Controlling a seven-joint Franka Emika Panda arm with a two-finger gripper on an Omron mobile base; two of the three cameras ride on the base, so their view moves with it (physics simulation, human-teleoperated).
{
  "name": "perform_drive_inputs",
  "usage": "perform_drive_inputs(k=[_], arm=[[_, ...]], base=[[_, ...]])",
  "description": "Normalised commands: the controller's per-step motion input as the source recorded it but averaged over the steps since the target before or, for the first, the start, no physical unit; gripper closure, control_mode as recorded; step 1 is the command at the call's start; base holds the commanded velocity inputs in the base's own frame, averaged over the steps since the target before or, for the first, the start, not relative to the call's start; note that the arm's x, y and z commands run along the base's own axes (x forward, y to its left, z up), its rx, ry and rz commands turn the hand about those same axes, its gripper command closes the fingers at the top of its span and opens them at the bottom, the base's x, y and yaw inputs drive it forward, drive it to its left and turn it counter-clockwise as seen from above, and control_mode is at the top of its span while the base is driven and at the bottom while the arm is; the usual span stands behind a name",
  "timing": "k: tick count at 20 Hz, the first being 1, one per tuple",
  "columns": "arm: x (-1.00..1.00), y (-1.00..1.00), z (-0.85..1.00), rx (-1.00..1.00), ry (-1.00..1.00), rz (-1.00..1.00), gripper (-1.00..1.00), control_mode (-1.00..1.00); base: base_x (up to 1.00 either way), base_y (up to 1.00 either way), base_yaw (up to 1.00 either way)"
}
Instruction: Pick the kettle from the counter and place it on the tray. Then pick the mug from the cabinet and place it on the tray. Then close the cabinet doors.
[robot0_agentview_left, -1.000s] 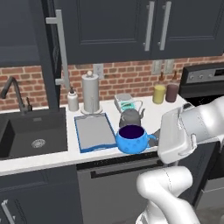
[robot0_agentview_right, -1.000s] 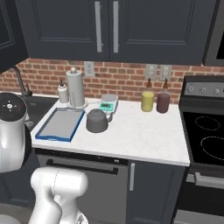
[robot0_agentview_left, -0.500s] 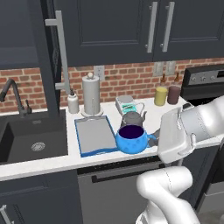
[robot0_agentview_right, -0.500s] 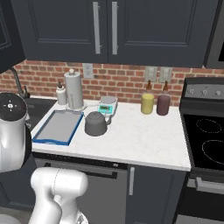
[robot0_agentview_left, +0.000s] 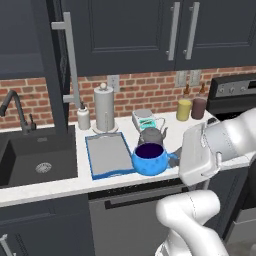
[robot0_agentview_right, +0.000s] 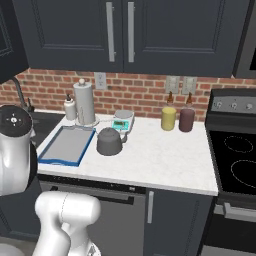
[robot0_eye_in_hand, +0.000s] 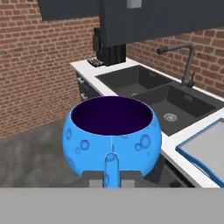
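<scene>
- Over the table's front edge, beside the tray (robot0_agentview_left: 107, 156), the mug (robot0_agentview_left: 150, 159) hung upright in the jaws, which were clenched on its small side handle (robot0_eye_in_hand: 111, 168).
- It looked rigid, light and glossy, so held by the handle alone it could probably swing or slip.
- The kettle (robot0_agentview_right: 110, 141) sat on the table just beside the tray, not on it.

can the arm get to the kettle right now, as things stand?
Probably not. The fingers are shut on the mug, so there's no free grip. The kettle itself stands unblocked on the counter beside the tray.
</scene>
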Motion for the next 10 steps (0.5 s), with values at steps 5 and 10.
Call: perform_drive_inputs(k=[5,10], arm=[[0.62,-0.08,-0.52,0.0,-0.12,0.05,1.0,-1.0],[0.64,-0.02,-0.53,0.0,-0.16,0.08,1.0,-1.0]], base=[[0.0,0.0,0.0],[0.0,0.0,0.0]])
